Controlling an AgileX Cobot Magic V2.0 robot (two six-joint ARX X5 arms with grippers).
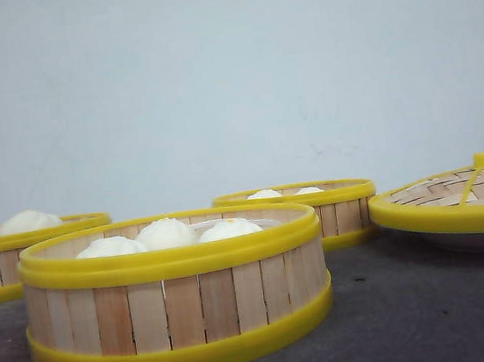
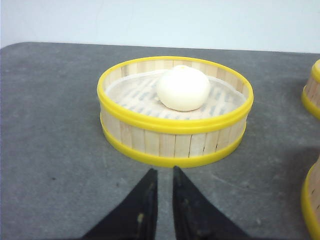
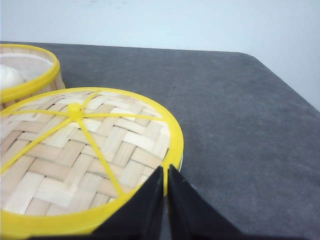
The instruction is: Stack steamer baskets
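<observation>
A: What could go wrong? The left basket (image 2: 175, 112) holds a loose bun (image 2: 183, 88); tilt it while lifting and the bun rolls out.

B: It sits near the table's left edge, ahead of the left gripper (image 2: 162, 180), whose fingers are nearly closed, gripping nothing.

A: The right gripper (image 3: 165, 177), pinched shut and empty, hovers over the woven lid (image 3: 80, 150) rim, not a basket.
</observation>
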